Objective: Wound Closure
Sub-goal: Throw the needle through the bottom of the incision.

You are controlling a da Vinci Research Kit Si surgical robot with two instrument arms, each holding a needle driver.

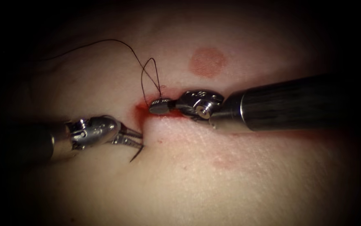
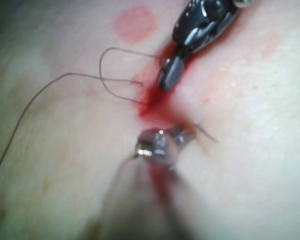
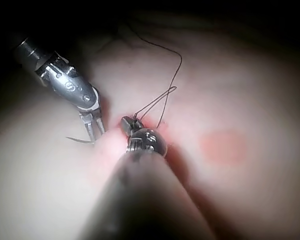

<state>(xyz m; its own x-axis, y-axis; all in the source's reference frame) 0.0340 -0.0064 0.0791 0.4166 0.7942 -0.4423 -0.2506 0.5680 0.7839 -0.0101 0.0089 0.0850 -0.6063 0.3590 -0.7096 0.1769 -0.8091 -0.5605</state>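
The cut point(image 1: 163, 119) runs across the tissue point(image 1: 214, 175), with red fluid point(image 1: 140, 111) at its left end. My left tool point(image 1: 133, 139) lies left of the cut, its jaws parted at the curved needle point(image 1: 137, 155). A short dark end of the needle pokes out below the jaws, also seen as the needle point(image 2: 207, 134) and the needle point(image 3: 76, 140). The rest of its curve is hidden, so I cannot tell whether it is in the tissue. My right tool point(image 1: 158, 107) lies along the cut, jaws shut at the foot of a small thread loop point(image 1: 152, 73).
The dark thread point(image 1: 105, 41) trails from the loop up and away to the left over the tissue. A round pink mark point(image 1: 207, 62) sits above the right tool's wrist. The right shaft point(image 1: 297, 102) covers the cut's right part.
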